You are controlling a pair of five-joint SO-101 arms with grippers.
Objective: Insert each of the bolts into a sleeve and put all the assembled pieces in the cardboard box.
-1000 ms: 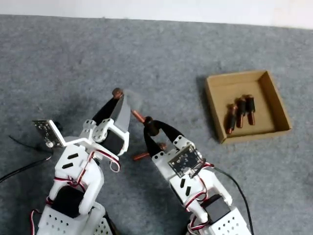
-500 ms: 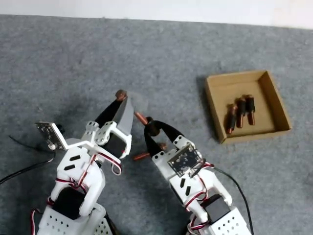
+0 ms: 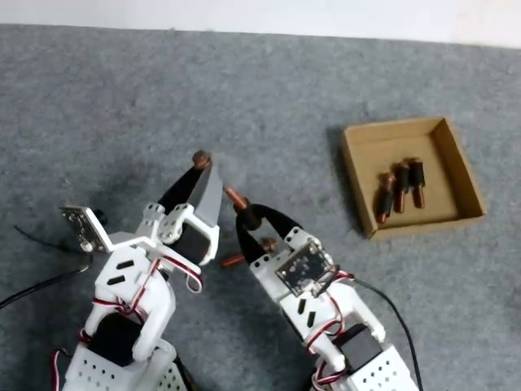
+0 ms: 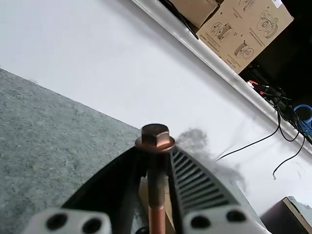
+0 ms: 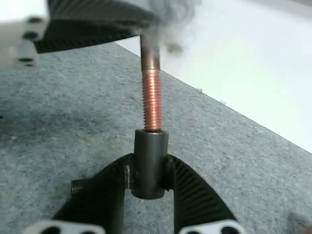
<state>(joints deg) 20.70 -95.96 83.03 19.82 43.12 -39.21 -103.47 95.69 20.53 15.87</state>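
— We lose the threaded end of the bolt point(image 4: 156, 190) below the left wrist view's edge.
— And we cannot tell how deep it sits inside the sleeve point(image 5: 148, 161); a second bolt point(image 3: 234, 260) lies half hidden under the right arm point(image 3: 305, 273).

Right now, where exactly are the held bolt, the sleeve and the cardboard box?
bolt point(image 4: 155, 137), left wrist view, on its hex head.
sleeve point(image 5: 151, 161), right wrist view, middle of its dark barrel.
cardboard box point(image 3: 383, 147), high view, bare patch of its floor.

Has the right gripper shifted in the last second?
Yes, slightly. In the high view the right gripper, holding the sleeve, has edged away from the cardboard box and toward the bolt.
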